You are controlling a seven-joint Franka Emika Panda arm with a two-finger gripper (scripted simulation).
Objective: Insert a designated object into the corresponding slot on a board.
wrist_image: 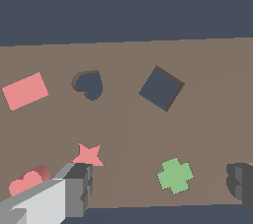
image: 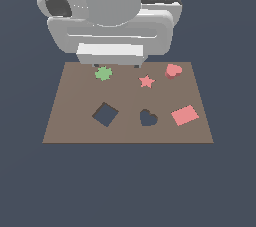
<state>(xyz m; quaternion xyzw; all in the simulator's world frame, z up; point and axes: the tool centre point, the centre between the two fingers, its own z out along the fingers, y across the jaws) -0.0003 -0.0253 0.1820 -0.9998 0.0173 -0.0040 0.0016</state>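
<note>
The arm is a bulky body of smooth white and light grey shells with rounded edges, a round cylinder on top, a dark oval patch on one side and a black part behind, and the gripper (wrist_image: 160, 183) has pale grey fingers (wrist_image: 74, 188) with dark grey tips.

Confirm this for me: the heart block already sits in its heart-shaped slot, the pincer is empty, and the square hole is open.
Not quite. The heart block still stands on the board near its far corner, apart from the heart-shaped slot, which is dark and empty in the exterior view. The rest holds: the pincer holds nothing in the wrist view, and the square hole is open.
</note>
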